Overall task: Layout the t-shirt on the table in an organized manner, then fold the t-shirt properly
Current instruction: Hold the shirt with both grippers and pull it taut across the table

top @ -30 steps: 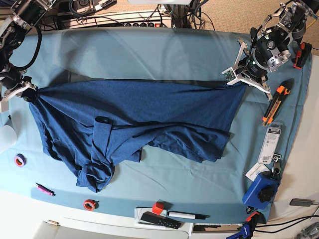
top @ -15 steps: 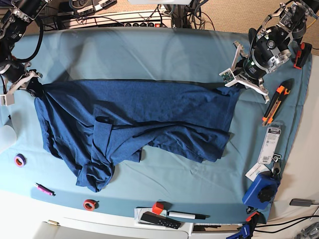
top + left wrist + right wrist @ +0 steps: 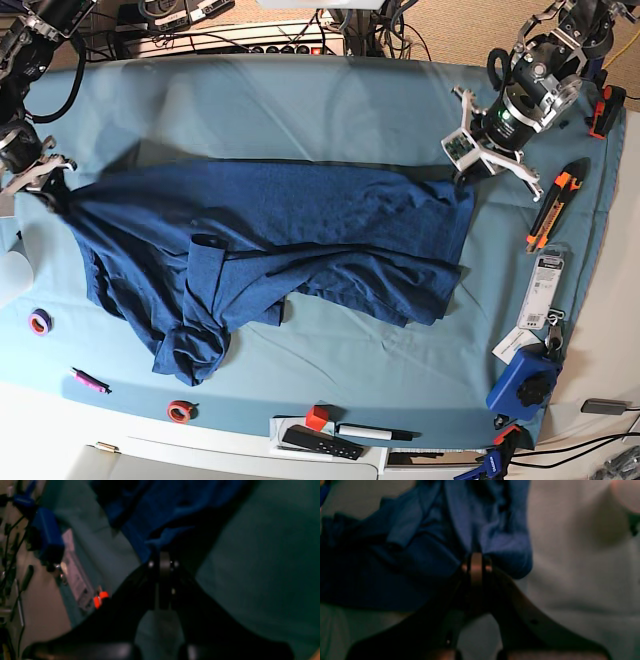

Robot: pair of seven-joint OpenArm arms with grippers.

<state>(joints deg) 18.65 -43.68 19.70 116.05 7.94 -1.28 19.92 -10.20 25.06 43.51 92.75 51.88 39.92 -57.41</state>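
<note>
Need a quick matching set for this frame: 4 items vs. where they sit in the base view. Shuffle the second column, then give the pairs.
Things:
1. left gripper
2. right gripper
3. orange utility knife
4. purple tape ring

Places:
A. shut on the t-shirt's corner at the view's left edge
B. on the table cloth near the front left, clear of the shirt
C. shut on the t-shirt's upper corner on the view's right
D. lying on the cloth at the view's right, beyond the shirt

Pairs: 1-C, 2-A, 3-D, 4-B
</note>
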